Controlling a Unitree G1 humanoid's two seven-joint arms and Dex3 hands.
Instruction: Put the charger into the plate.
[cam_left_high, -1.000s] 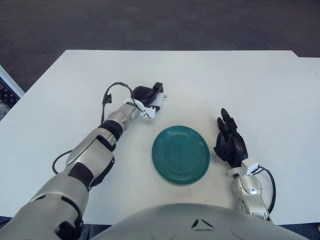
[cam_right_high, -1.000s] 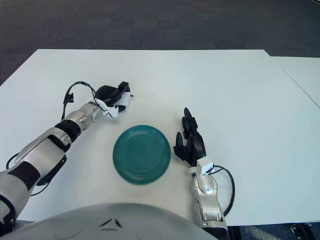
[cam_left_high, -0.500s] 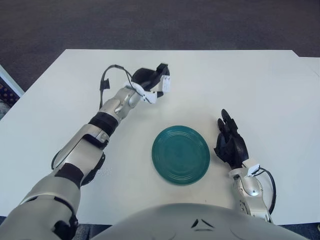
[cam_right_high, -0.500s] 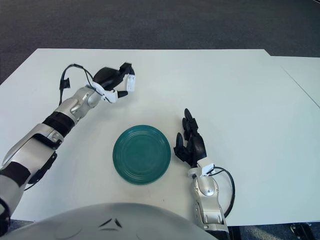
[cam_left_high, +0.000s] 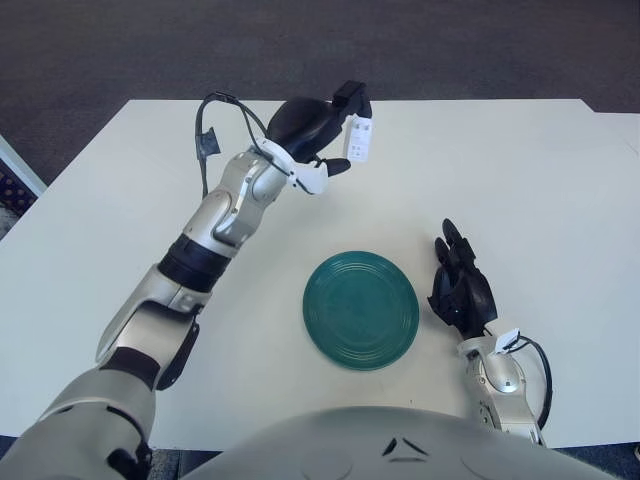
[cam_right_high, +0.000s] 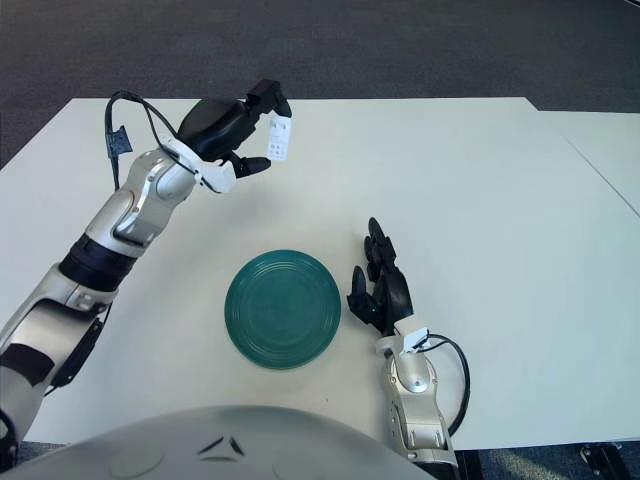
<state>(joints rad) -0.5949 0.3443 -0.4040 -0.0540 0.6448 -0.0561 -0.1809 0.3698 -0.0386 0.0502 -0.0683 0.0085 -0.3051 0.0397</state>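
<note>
Charger lifted, not yet over the plate.
My left hand (cam_left_high: 318, 135), clamped on the charger (cam_left_high: 360, 140), has risen off the surface (cam_left_high: 560, 180); the plate (cam_left_high: 361, 310) waits below, right hand (cam_left_high: 462, 285) idle beside it, fingers relaxed.

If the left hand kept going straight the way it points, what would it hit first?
Probably nothing: the left hand, holding the charger raised, points toward the table's far right, and that stretch looks bare. Depth is unclear.

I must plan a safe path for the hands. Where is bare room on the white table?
The white table is bare right of the raised left hand gripping the white charger. Crowded only between the round teal plate and resting right hand.
</note>
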